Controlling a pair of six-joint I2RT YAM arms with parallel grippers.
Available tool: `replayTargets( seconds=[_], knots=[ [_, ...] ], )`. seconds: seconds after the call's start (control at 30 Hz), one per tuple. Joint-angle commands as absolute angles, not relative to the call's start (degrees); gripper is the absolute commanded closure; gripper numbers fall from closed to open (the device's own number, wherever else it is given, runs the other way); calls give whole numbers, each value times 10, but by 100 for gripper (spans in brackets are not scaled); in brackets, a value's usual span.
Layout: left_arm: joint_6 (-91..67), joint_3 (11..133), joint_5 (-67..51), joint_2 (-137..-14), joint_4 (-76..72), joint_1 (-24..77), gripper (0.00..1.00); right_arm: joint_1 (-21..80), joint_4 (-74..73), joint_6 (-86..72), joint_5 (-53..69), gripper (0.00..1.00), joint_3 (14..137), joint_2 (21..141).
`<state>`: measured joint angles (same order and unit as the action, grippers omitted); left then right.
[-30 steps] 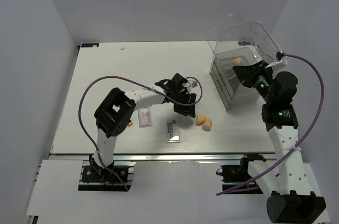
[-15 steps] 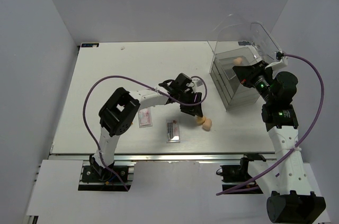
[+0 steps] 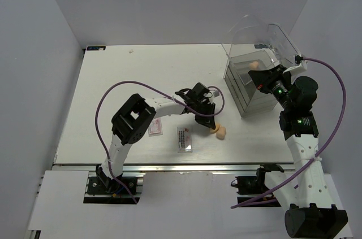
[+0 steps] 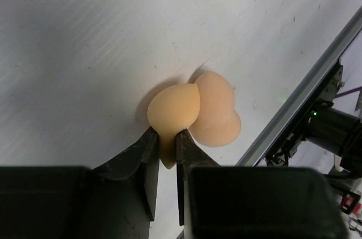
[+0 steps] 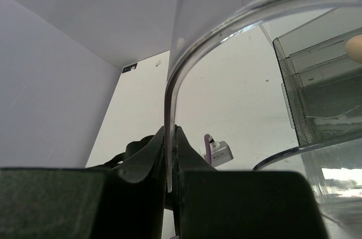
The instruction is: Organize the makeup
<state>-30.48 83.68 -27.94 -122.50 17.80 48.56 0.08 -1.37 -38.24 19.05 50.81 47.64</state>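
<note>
My left gripper (image 3: 211,127) (image 4: 167,151) is shut on a peach sponge (image 4: 172,112) on the table. A second peach sponge (image 4: 216,116) (image 3: 222,133) lies touching it on the right. A third sponge (image 3: 254,65) (image 5: 354,48) sits inside the clear drawer box (image 3: 251,89). My right gripper (image 3: 266,78) (image 5: 170,165) is shut on the edge of the box's raised clear lid (image 5: 169,98) (image 3: 257,35). The pinkish palette (image 3: 154,125) and the dark-rowed palette (image 3: 184,139) lie flat at the table's front middle. No lipstick tubes show.
The white table (image 3: 124,81) ends at a metal rail (image 3: 169,166) along the near edge. Grey walls stand on the left, back and right. The left arm's purple cable (image 3: 113,92) loops above the table.
My left gripper has moved right and down onto the pair of sponges and shut on the left one. The right arm has not moved.
</note>
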Motion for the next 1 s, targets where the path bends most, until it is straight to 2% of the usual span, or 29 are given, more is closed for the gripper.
replayTargets(
  seconds=[0.0,0.13,0.23,0.43,0.57,0.77,0.97],
  knots=[
    [-301,863,-241,-1202,184,488,84,-1,49,-362,181,100,527,460],
    [-340,863,-227,-1177,155,473,96,-1,48,-362,181,100,526,458],
    [-392,863,-229,-1158,107,455,99,-1,49,-361,182,100,526,458],
    [-576,845,-278,-1149,-125,417,98,-1,50,-364,182,100,525,456],
    [-664,915,-297,-1209,-241,412,97,-1,52,-364,182,100,523,453],
    [-774,1041,-307,-1309,-330,414,94,-1,53,-365,184,100,520,449],
    [-823,1134,-301,-1370,-349,418,89,-1,57,-368,183,100,516,448]
  ],
)
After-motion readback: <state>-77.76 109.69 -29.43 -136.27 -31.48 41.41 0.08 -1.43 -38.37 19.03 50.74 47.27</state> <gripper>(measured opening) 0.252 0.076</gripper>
